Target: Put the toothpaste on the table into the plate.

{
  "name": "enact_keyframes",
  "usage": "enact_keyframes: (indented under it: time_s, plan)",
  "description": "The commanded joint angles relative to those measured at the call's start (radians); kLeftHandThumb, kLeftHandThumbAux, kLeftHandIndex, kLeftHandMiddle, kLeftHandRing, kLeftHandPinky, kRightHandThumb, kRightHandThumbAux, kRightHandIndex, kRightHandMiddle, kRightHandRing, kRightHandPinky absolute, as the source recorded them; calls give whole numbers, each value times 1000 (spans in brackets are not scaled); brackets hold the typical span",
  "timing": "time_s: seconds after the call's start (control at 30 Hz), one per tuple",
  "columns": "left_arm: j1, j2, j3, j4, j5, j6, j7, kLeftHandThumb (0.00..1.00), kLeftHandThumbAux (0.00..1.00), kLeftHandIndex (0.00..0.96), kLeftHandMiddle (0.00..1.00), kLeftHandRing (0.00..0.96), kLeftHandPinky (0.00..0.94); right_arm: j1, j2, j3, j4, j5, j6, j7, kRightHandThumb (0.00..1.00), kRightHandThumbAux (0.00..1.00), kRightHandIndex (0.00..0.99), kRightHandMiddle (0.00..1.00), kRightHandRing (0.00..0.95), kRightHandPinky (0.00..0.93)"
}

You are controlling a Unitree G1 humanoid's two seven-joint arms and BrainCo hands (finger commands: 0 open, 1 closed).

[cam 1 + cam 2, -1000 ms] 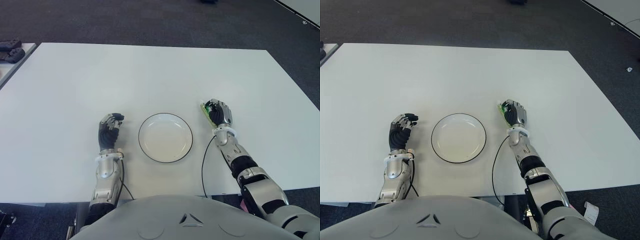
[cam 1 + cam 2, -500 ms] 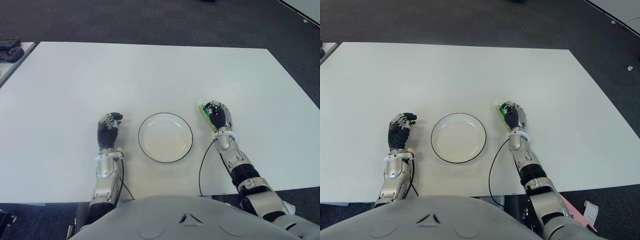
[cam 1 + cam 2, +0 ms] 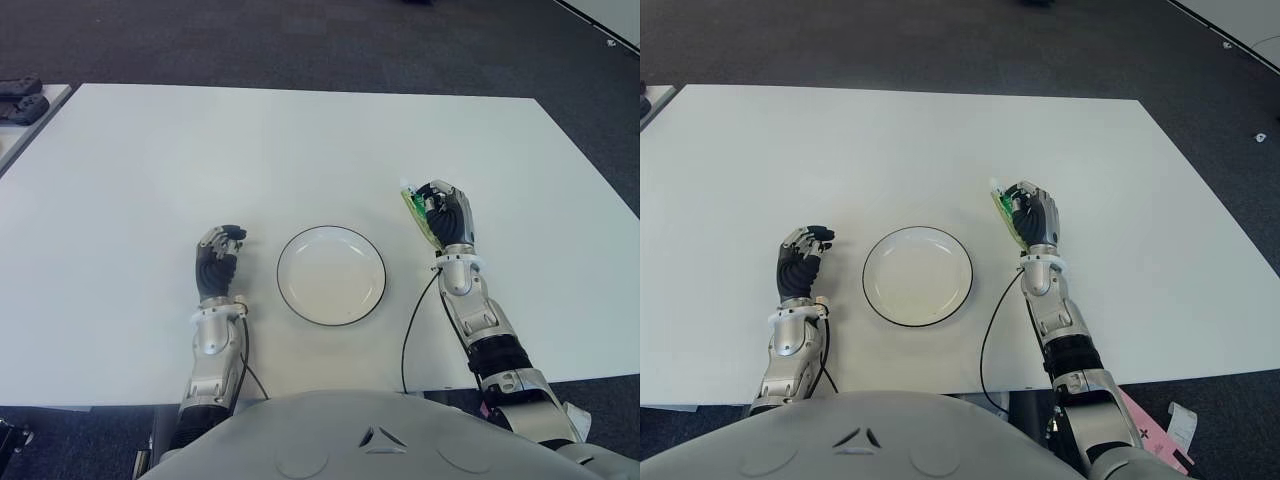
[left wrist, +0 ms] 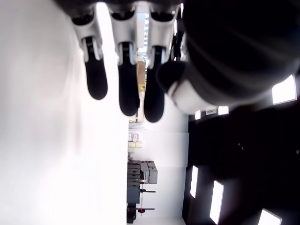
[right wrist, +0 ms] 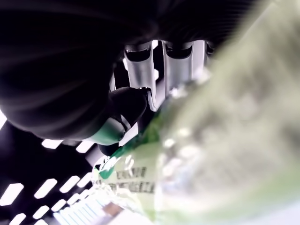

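Right of the plate (image 3: 331, 275), the toothpaste (image 3: 414, 212) is sitting inside the right hand (image 3: 445, 217), a green and white tube with its far end poking out past the hand toward the far left. Whether the tube is touching the counter (image 3: 300, 150) cannot be told from the eye views. In the right wrist view the fingers (image 5: 180, 61) are curling around the tube, with the thumb pressing on its other side, so the hand is gripping it firmly.

That plate, white with a dark rim, is lying empty on the white counter between the two hands, near the robot's edge. A black cable (image 3: 408, 330) is looping from the right wrist down toward the near edge of the counter.

On the left of the plate, the left hand (image 3: 217, 262) is showing just beside it, with its fingers (image 4: 126, 89) curling loosely inward and holding nothing.

At the far left, dark objects (image 3: 20, 100) are lying on a neighbouring surface, too small to identify.
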Motion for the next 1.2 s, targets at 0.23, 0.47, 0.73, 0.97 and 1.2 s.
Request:
enact_keyframes:
  time_s: [0.23, 0.47, 0.73, 0.97, 1.2]
  plan:
    - [12, -42, 0, 47, -6, 32, 7, 709, 723, 421, 449, 403, 365, 43, 22, -34, -125, 29, -9, 60, 850, 670, 415, 561, 794, 777]
    - [9, -46, 0, 48, -4, 36, 14, 710, 723, 421, 448, 401, 374, 63, 36, -45, -198, 43, -11, 101, 851, 669, 417, 564, 795, 780]
    - [7, -50, -3, 47, 5, 38, 29, 713, 722, 421, 437, 393, 368, 93, 55, -39, -324, 57, 9, 165, 853, 669, 418, 571, 802, 778]
    - [6, -41, -8, 53, 3, 27, 18, 710, 722, 421, 439, 394, 373, 111, 70, -21, -402, 64, 26, 241, 853, 669, 416, 574, 809, 789]
    - [-2, -36, -8, 67, -9, 22, 2, 710, 723, 422, 454, 407, 373, 120, 104, 59, -446, 71, 29, 338, 854, 671, 412, 563, 809, 791]
